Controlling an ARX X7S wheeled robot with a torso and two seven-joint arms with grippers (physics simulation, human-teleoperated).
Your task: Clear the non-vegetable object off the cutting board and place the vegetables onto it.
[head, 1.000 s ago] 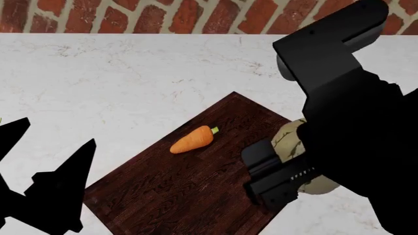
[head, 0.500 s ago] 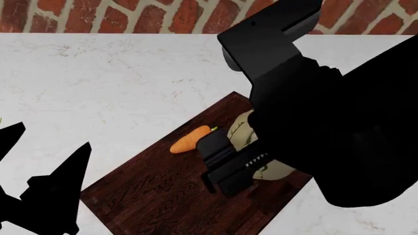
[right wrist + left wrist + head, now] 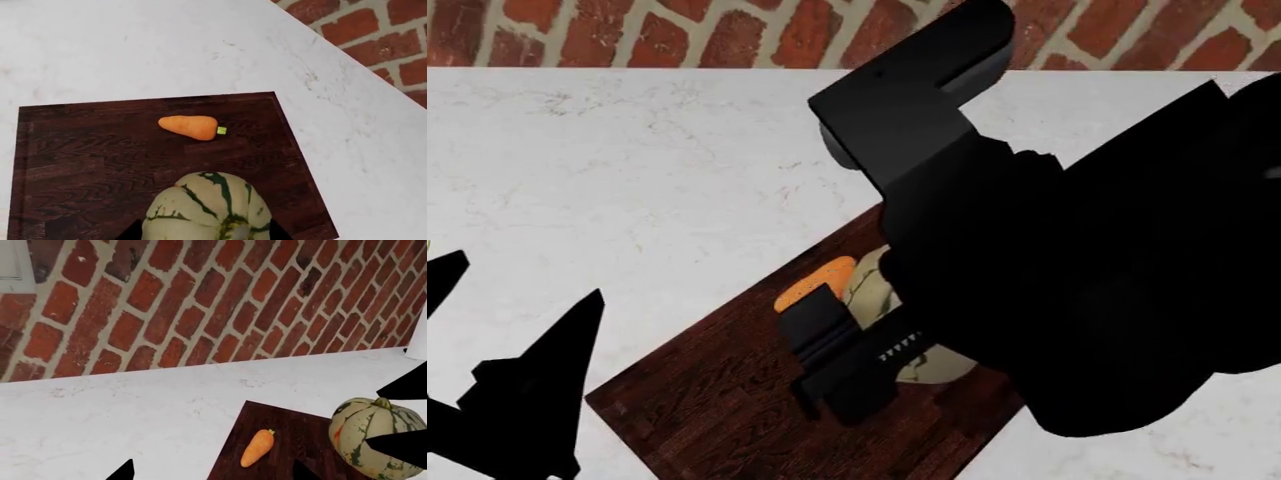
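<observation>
My left gripper [image 3: 507, 330] is sitting at the 8 o'clock corner of the head view, nearest the camera. Its jaws are standing spread apart and are gripping nothing. It is hovering over the white marble counter [image 3: 667, 160], just off the 9 o'clock edge of the cutting board [image 3: 707, 400].

My right gripper [image 3: 841, 365] is positioned near the centre of the head view, over the cutting board. Its fingers are closing on both sides of the striped squash [image 3: 210, 210]. The right wrist view is showing the squash filling the space between the finger tips, above the dark wood. I cannot tell whether the squash is touching the board.

The carrot [image 3: 190, 127] is lying flat on the cutting board, just beyond the squash and apart from it. In the head view it is partly hidden behind my right arm.

The brick wall [image 3: 200, 305] is standing at 12 o'clock, behind the counter.
</observation>
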